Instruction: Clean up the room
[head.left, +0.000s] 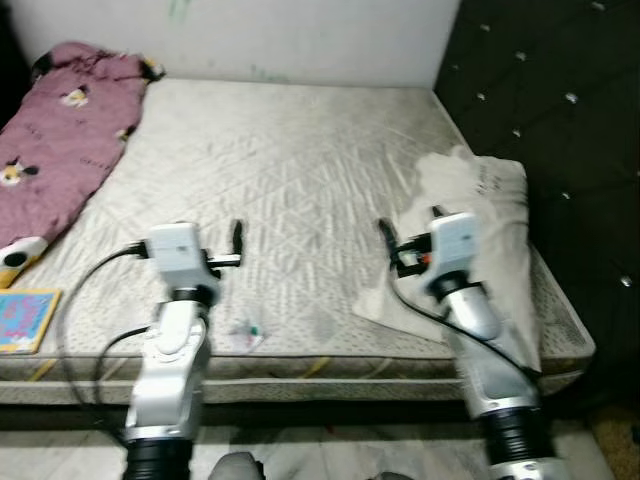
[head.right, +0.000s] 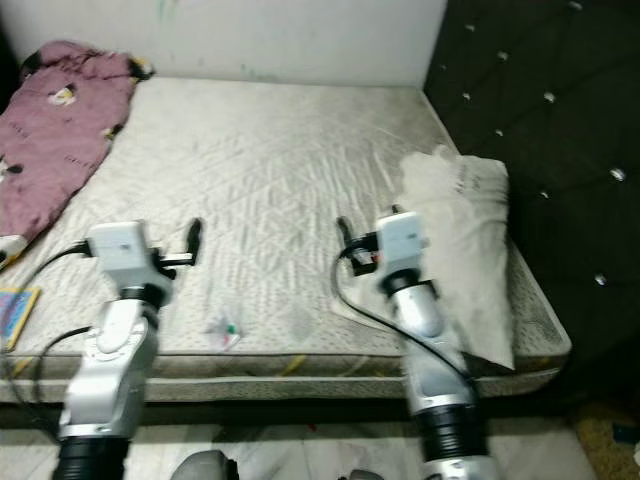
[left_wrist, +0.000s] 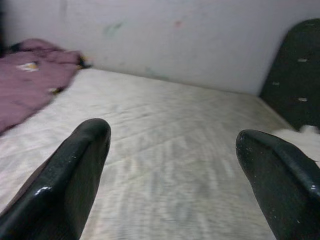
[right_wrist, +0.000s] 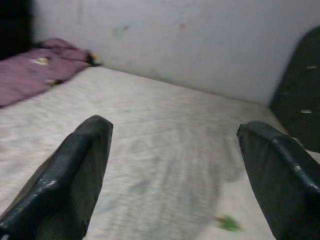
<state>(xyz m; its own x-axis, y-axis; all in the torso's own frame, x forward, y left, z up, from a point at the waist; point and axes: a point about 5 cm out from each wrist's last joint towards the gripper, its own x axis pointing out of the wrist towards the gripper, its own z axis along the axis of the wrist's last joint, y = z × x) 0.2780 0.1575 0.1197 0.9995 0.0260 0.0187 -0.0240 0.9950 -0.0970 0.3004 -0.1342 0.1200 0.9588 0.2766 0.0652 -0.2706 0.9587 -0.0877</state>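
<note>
Two grippers, left gripper (head.left: 237, 240) and right gripper (head.left: 386, 236), released, hover over bare grey quilted mattress (head.left: 290, 190); white pillow (head.left: 480, 240) right, maroon patterned blanket (head.left: 60, 140) far left.

A blanket (head.left: 60, 140) is lying on the mattress (head.left: 290, 180) at its far left corner. A pillow (head.left: 480, 240) is lying on the mattress's right side beside the headboard (head.left: 550, 130). A book (head.left: 25, 318) is sitting at the mattress's near left edge, and a small wrapper (head.left: 246, 333) is resting near its front edge.
</note>
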